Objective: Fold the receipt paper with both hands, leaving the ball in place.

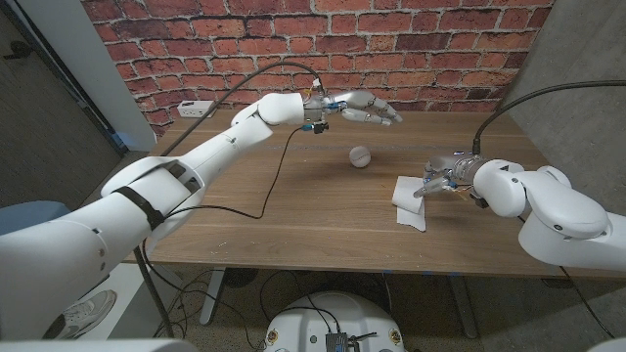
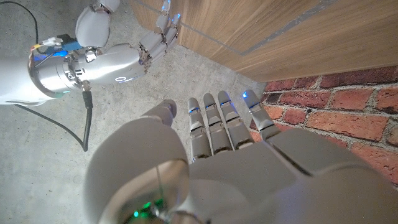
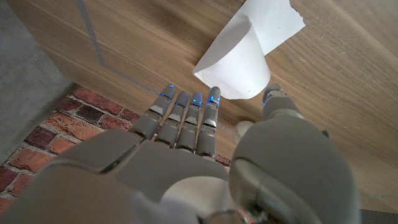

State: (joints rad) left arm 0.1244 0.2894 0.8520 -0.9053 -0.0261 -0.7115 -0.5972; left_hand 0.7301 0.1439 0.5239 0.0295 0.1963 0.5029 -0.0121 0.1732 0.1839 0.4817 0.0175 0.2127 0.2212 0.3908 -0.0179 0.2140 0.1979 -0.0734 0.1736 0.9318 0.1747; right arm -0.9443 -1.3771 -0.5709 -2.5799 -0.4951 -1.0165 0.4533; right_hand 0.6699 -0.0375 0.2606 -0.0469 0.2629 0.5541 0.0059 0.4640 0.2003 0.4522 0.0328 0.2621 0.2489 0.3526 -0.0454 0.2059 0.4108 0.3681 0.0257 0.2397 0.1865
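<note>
The white receipt paper (image 1: 409, 202) lies on the wooden table (image 1: 293, 215) at the right, one part curled over itself (image 3: 244, 59). My right hand (image 1: 442, 181) hovers at the paper's right edge with its fingers (image 3: 186, 121) stretched toward it, nothing held; I cannot tell whether they touch it. The small white ball (image 1: 360, 155) sits left of and behind the paper, and peeks past my right hand (image 3: 242, 129). My left hand (image 1: 367, 108) is raised above the table's back, behind the ball, its fingers (image 2: 217, 124) straight and empty. The right hand (image 2: 118, 59) is also seen from the left wrist.
A white power strip (image 1: 193, 108) lies at the table's back left by the brick wall (image 1: 323, 39). A black cable (image 1: 279, 176) hangs from my left arm over the table's middle. The table's front edge (image 1: 342, 266) runs near my arms.
</note>
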